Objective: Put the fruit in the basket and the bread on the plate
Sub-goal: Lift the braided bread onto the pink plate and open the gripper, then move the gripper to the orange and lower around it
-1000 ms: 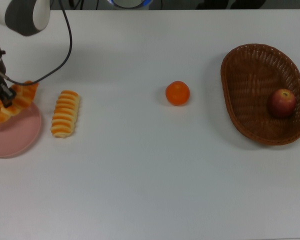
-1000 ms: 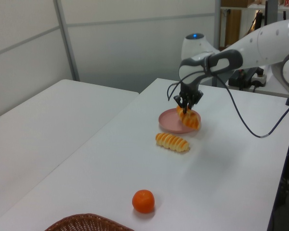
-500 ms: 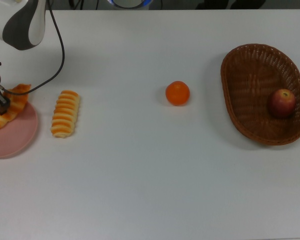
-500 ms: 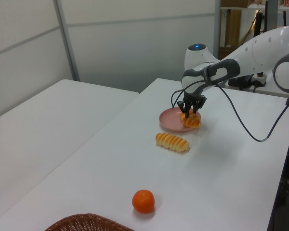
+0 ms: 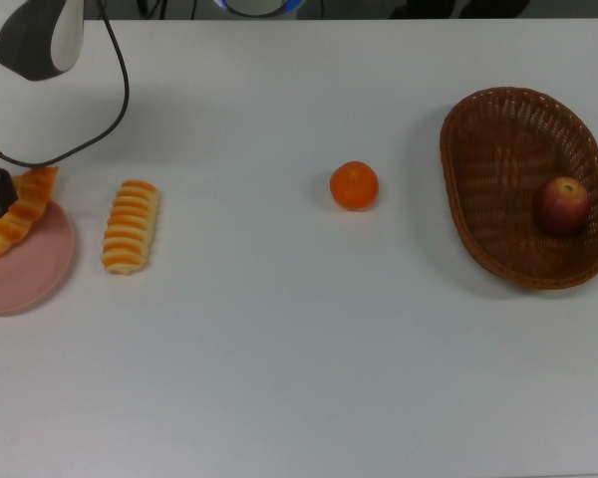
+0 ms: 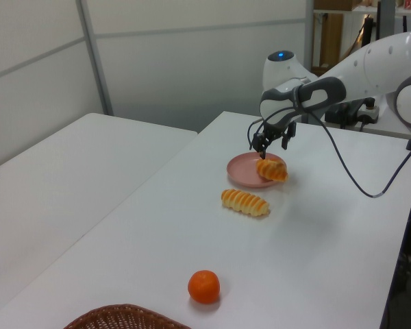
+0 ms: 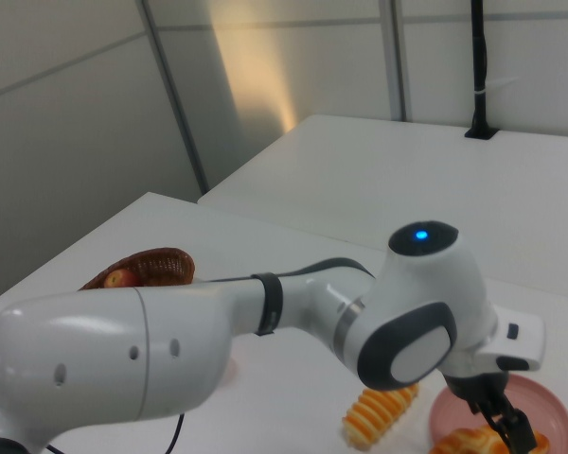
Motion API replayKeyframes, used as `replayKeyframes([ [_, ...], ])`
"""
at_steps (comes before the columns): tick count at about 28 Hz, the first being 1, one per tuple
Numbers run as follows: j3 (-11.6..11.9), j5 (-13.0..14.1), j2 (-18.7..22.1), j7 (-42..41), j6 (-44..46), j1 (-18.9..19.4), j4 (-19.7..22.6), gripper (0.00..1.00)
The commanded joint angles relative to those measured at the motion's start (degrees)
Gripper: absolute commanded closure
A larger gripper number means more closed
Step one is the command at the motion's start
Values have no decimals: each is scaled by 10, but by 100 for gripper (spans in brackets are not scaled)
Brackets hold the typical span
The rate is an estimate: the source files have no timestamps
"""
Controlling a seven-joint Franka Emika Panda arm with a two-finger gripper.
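The ridged roll point(image 5: 131, 227) is judged light, soft and easily crushed; it is best taken across its middle, gently. Golden-orange with cream bands, it lies on the surface point(image 5: 279, 349) just beside the plate point(image 5: 25, 277). The croissant point(image 5: 15, 211) rests on the plate's rim. The claw point(image 6: 272, 142) hangs spread just above it, empty. The apple point(image 5: 563, 204) is in the basket point(image 5: 478, 119); the mandarin point(image 5: 354, 185) is not.

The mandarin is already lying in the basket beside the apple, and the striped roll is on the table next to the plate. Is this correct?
Not quite. The mandarin is on the bare table, apart from the basket; only the apple lies in it, as the top view shows. The rest holds: the striped roll is on the table next to the plate.
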State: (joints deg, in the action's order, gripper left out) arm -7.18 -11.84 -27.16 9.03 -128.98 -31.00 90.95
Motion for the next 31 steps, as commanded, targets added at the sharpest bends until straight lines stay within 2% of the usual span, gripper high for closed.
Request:
replayKeyframes([
  [1,0,5,41,-16,84,27,6,0],
  [3,-3,5,52,-17,116,47,7,0],
  [9,-3,7,75,-3,205,157,10,0],
  [13,-3,7,75,36,212,205,10,0],
  [14,-3,7,75,49,212,232,12,0],
  [19,-2,6,75,78,214,290,27,0],
  [20,-2,6,76,94,214,312,34,0],
  [31,-3,7,76,164,203,413,52,0],
])
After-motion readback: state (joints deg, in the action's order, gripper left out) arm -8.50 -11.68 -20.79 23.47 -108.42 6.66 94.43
